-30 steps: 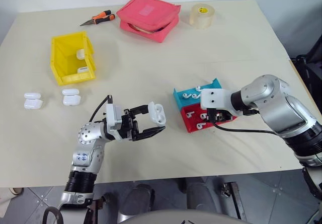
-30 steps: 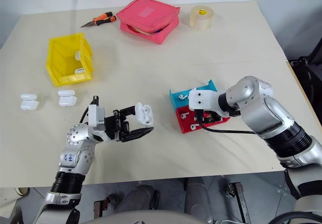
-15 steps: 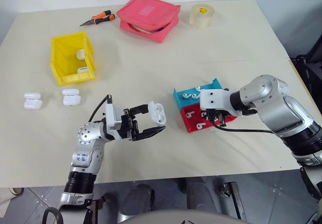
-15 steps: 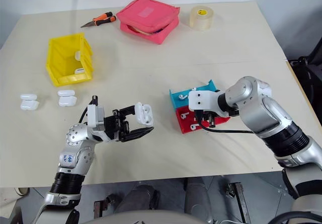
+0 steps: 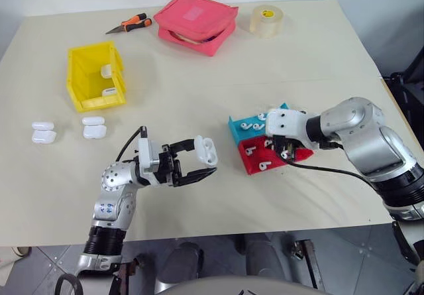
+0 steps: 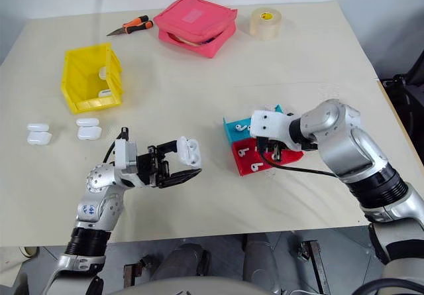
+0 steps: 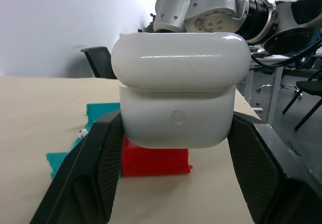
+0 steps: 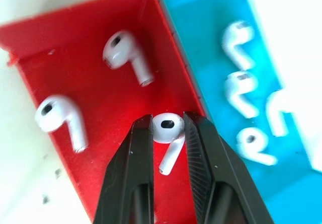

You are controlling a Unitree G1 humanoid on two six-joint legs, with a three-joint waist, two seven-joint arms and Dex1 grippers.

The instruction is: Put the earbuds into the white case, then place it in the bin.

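- Left gripper (image 5: 202,162), lower left of centre in the head view, clenched on the white case (image 5: 207,150); case held clear of the desk (image 5: 199,83), lid ajar in the left wrist view (image 7: 179,95), one black finger pressed against each side.
- Right gripper (image 8: 168,133), right of centre, pointing down into the red tray (image 5: 258,157); grasping one earbud (image 8: 166,130) by its head between the two black fingers, stem hanging below.
- Three more earbuds (image 8: 126,55) lying loose on the red tray floor, apart from each other.
- Blue tray (image 5: 246,126) touching the red tray on its far side, with several earbuds (image 8: 238,48) inside.
- Yellow bin (image 5: 95,76) in the upper left, well apart from both grippers, with two white cases (image 5: 112,91) inside.
- Two more white cases (image 5: 44,132) on the desk just below the bin.
- Along the top edge: an orange-handled tool (image 5: 130,24), a pink pouch (image 5: 197,22), a roll of tape (image 5: 266,20).
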